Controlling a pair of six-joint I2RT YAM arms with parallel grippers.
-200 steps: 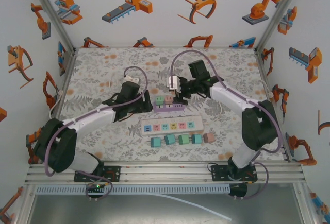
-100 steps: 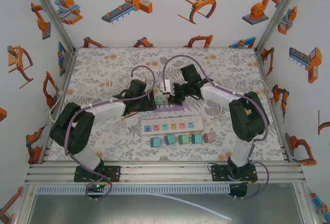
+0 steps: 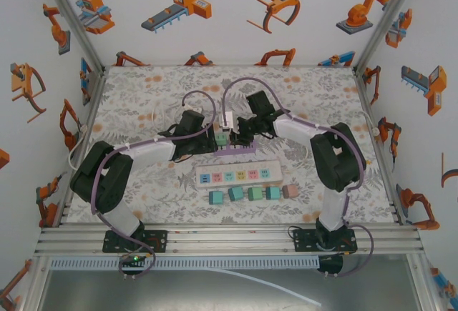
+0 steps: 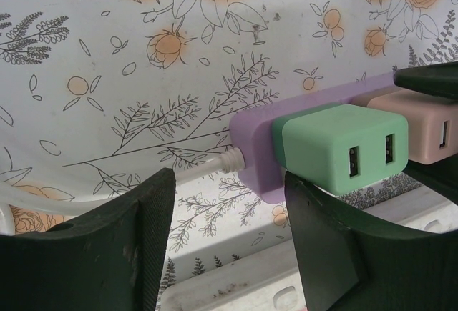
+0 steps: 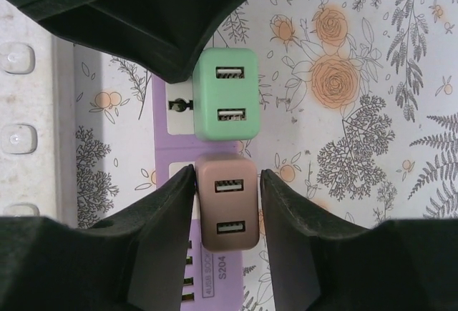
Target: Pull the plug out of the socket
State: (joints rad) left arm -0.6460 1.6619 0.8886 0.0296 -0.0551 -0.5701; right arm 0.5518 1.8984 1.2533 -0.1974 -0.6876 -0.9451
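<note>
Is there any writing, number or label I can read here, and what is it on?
"S204": printed sideways on the purple power strip, just below the pink plug.
A finer line of print beside it on the same strip: too small and blurred to read.
Green plug: no lettering to read.

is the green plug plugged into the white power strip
No, the green plug sits in the purple strip, right beside a pink plug.
</note>
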